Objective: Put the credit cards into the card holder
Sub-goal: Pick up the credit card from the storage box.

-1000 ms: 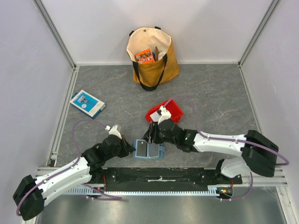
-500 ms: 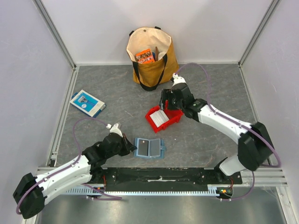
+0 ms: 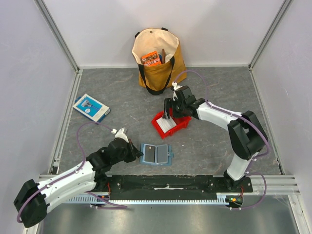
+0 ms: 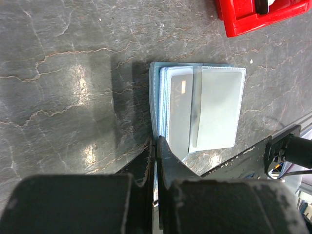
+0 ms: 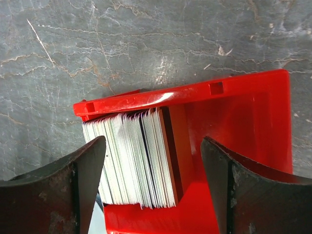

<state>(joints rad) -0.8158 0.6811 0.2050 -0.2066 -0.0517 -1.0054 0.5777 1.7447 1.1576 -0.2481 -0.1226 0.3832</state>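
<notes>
The card holder (image 3: 156,154) lies opened flat, pocket faces up, close to the middle of the near edge of the worktop (image 3: 219,92). Its long axis runs left to right, roughly along that edge, and its fold crosses it from near to far. At least one grey card shows in its pockets in the left wrist view. The left pincer (image 3: 138,153) is closed, with its tips against the holder's left edge. Whether they pinch the cover or only press on it cannot be told.

A second ago the right arm was reaching down at the holder. It has since swung away toward the far side, and the holder has not shifted. The right pincer (image 5: 152,146) now hangs over the red bin (image 5: 195,92), which sits just beyond the holder toward the worktop's centre. Its jaws have spread wide and hold nothing.

Between them stand the remaining credit cards (image 5: 131,156), packed on edge in a row against one wall of the bin. They are mostly white-grey, with a brown one at the end of the row. This suggests one delivery is finished and the next pick is about to start, with many cards left to move. Being so tightly stacked, a single card may be hard to separate
</notes>
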